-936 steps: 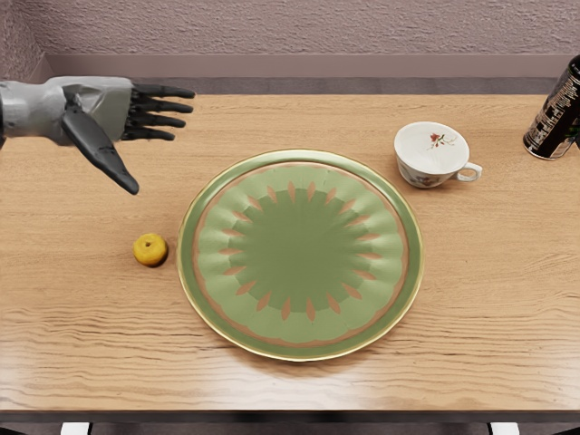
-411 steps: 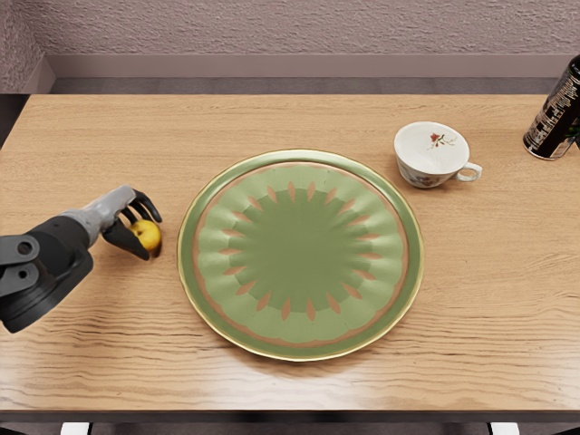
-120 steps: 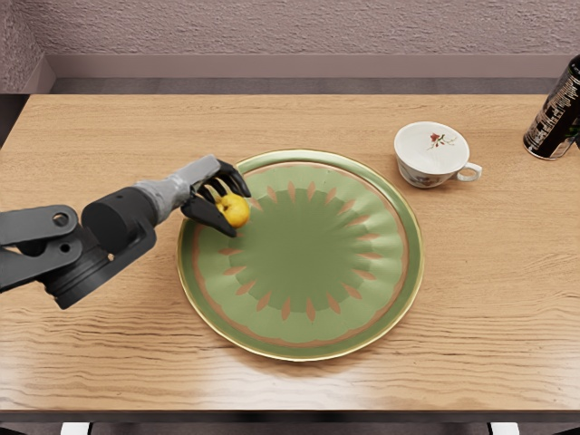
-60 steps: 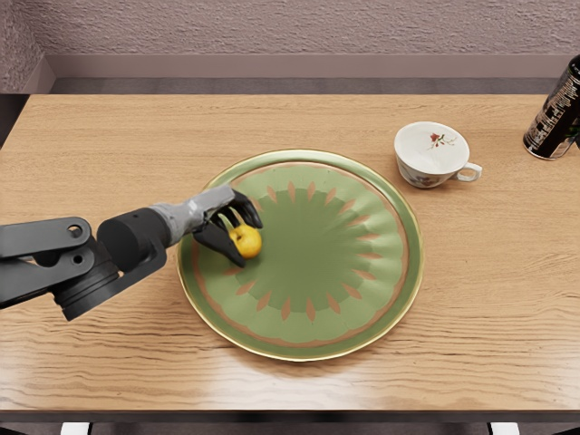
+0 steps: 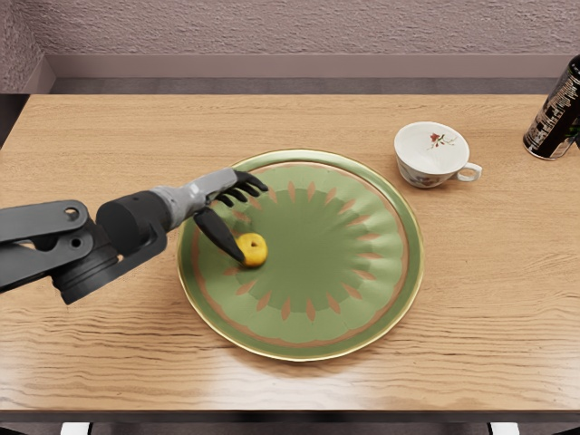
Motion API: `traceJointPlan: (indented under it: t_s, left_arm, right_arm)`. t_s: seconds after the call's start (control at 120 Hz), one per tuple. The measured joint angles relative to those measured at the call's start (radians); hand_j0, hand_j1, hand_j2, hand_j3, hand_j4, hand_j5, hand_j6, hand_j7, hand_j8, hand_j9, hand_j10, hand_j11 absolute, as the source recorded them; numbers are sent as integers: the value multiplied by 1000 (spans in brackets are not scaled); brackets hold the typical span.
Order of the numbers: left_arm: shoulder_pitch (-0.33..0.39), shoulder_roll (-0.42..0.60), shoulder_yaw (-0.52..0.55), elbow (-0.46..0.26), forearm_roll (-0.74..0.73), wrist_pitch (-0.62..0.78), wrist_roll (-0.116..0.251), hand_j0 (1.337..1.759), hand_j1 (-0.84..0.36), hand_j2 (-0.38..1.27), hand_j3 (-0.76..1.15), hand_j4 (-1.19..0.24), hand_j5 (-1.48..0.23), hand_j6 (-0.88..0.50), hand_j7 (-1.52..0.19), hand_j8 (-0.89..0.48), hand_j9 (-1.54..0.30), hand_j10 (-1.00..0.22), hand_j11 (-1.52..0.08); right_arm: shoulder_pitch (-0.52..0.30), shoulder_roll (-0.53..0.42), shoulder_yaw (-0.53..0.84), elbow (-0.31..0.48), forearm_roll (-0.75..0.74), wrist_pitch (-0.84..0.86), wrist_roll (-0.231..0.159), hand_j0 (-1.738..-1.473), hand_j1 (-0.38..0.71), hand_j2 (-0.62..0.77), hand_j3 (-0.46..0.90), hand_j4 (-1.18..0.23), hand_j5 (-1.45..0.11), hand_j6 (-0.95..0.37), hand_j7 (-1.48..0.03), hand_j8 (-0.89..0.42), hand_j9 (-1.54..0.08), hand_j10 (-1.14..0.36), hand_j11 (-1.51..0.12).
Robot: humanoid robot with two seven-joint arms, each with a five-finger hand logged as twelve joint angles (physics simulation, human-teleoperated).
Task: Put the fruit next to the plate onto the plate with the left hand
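The small round yellow fruit (image 5: 253, 249) lies on the green gold-rimmed plate (image 5: 362, 308), on its side nearer the wooden table's (image 5: 91, 362) left edge. My left hand (image 5: 225, 201) is spread and empty, thumb just beside the fruit. Placing looks done; next I lift clear without nudging it.

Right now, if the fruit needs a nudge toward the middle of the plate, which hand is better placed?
Left, probably. The left hand hangs open over the left part of the green plate, thumb beside the yellow fruit; no right arm shows.
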Motion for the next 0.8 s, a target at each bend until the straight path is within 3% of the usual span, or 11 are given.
traceJointPlan:
  t_s: [0.133, 0.25, 0.392, 0.475, 0.575, 0.675, 0.8]
  left_arm:
    - [-11, 77, -82, -4, -40, -143, -3, 1658, 135, 55, 0, -185, -240, -175, -239, -178, -239, -185, -239]
    - [-10, 239, -182, -5, -268, -300, -19, 1658, 192, 38, 0, -136, -176, -131, -176, -133, -175, -137, -175]
    - [9, 465, -224, -5, -436, -425, -133, 1658, 239, 25, 0, -97, -123, -94, -123, -95, -123, -97, -122]
    - [10, 544, -221, -4, -471, -501, -234, 1658, 275, 18, 0, -67, -84, -66, -83, -66, -83, -67, -83]
    - [28, 601, -215, -3, -500, -615, -314, 1658, 305, 12, 0, -43, -52, -43, -51, -43, -51, -43, -51]
    - [32, 597, -213, -1, -522, -676, -354, 1658, 323, 8, 0, -28, -32, -28, -32, -29, -31, -28, -31]
    - [41, 597, -204, 2, -528, -707, -370, 1658, 336, 5, 0, -17, -18, -18, -17, -18, -17, -17, -17]
  right_arm:
    - [0, 0, 0, 0, 0, 0, 0, -1658, -331, -3, 0, -15, -20, -15, -20, -15, -20, -15, -20]
    - [0, 0, 0, 0, 0, 0, 0, -1658, -331, -3, 0, -15, -20, -15, -20, -15, -20, -15, -20]
    - [0, 0, 0, 0, 0, 0, 0, -1658, -331, -3, 0, -15, -20, -15, -20, -15, -20, -15, -20]
    - [0, 0, 0, 0, 0, 0, 0, -1658, -331, -3, 0, -15, -20, -15, -20, -15, -20, -15, -20]
    - [0, 0, 0, 0, 0, 0, 0, -1658, -331, -3, 0, -15, -20, -15, -20, -15, -20, -15, -20]
    - [0, 0, 0, 0, 0, 0, 0, -1658, -331, -3, 0, -15, -20, -15, -20, -15, -20, -15, -20]
    - [0, 0, 0, 0, 0, 0, 0, -1658, -331, -3, 0, -15, -20, -15, -20, -15, -20, -15, -20]
